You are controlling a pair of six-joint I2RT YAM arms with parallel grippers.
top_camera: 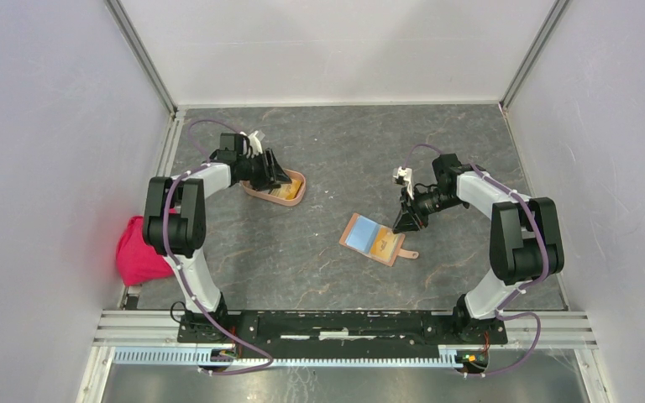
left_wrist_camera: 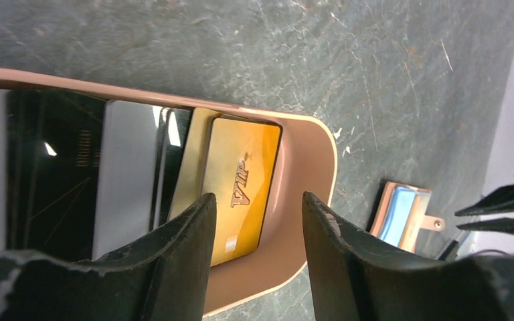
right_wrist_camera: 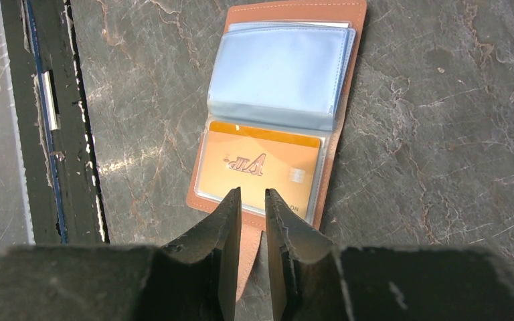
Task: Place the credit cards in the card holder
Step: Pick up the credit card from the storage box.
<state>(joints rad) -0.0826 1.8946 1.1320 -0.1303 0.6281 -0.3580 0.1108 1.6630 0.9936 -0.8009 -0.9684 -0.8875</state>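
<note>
The salmon-pink tray sits at the back left; its rim (left_wrist_camera: pixel 328 160) curves round several credit cards lying inside: an orange VIP card (left_wrist_camera: pixel 241 180), a pale grey card (left_wrist_camera: pixel 124 174) and a black card (left_wrist_camera: pixel 50 167). My left gripper (left_wrist_camera: pixel 256 197) hovers open over the tray's end (top_camera: pixel 275 175), nothing between its fingers. A brown wallet (top_camera: pixel 375 238) lies open mid-table with another orange card (right_wrist_camera: pixel 261 170) in a clear sleeve and a pale blue flap (right_wrist_camera: pixel 281 73). My right gripper (right_wrist_camera: pixel 252 192) hangs over the wallet's snap tab (top_camera: pixel 407 220), jaws slightly apart and empty.
A red cloth (top_camera: pixel 138 252) lies at the table's left edge beside the left arm. Pale walls close in the table on three sides. A black rail (right_wrist_camera: pixel 53 120) runs along the left of the right wrist view. The wallet (left_wrist_camera: pixel 401 214) shows beyond the tray.
</note>
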